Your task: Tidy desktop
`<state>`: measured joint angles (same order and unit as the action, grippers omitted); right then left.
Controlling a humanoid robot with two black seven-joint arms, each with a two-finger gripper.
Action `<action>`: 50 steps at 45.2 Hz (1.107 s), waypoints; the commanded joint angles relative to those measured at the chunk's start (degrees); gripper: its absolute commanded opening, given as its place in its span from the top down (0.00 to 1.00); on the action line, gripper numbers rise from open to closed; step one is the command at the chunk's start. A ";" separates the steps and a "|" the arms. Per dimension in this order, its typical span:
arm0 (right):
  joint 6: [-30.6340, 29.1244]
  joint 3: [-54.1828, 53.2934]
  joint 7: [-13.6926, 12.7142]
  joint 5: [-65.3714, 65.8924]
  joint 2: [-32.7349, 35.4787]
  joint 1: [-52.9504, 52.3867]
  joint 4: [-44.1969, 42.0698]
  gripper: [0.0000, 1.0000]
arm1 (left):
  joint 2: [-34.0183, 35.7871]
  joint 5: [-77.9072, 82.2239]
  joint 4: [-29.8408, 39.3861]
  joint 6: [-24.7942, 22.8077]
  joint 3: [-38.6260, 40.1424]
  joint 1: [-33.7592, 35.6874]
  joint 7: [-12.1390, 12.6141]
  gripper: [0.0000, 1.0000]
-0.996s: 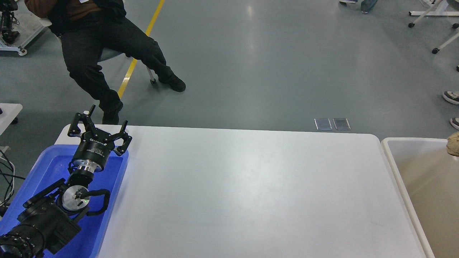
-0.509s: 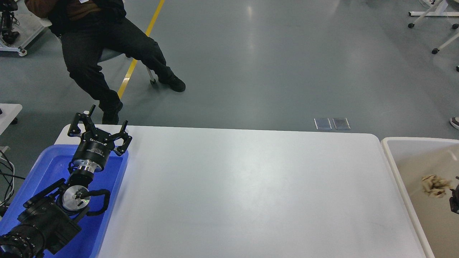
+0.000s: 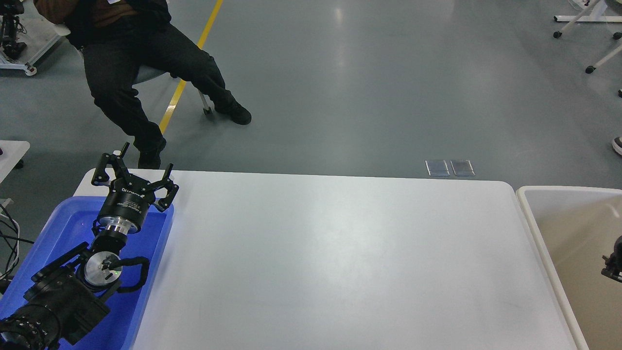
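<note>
The desktop (image 3: 330,257) is a large white tabletop with rounded corners, and its visible surface is bare. My left gripper (image 3: 146,160) is open and empty, its fingers spread above the far right corner of the blue tray (image 3: 63,228) at the desktop's left end. A small dark part of my right gripper (image 3: 613,265) shows at the right edge, over the beige bin (image 3: 529,214). Its fingers cannot be told apart.
The beige bin stands against the desktop's right edge, and its visible inside is bare. A seated person in dark trousers (image 3: 141,73) is beyond the far left corner. A small white table (image 3: 12,150) and cables are at the left.
A crumpled beige thing dropped from the right edge down into the bin and no longer shows. My right gripper came into view at the right edge. My left arm has not moved.
</note>
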<state>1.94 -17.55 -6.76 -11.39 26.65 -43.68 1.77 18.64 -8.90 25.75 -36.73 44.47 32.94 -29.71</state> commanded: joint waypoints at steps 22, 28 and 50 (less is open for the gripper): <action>-19.15 -37.03 0.61 -2.41 -4.94 -10.73 14.04 0.00 | -0.01 0.02 0.00 -0.01 0.00 0.02 -0.09 0.00; -24.00 -38.09 0.61 -2.94 -10.04 -10.64 16.95 0.00 | -0.01 -0.07 0.00 -0.01 -0.09 -0.06 -0.09 0.00; -24.27 -37.12 0.52 -3.82 -26.65 -5.02 18.53 0.00 | -0.01 0.02 0.00 -0.01 -0.09 0.02 -0.09 0.00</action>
<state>-21.02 -54.12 -6.24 -14.98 5.67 -52.63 19.38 18.63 -8.92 25.75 -36.75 44.42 32.93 -29.78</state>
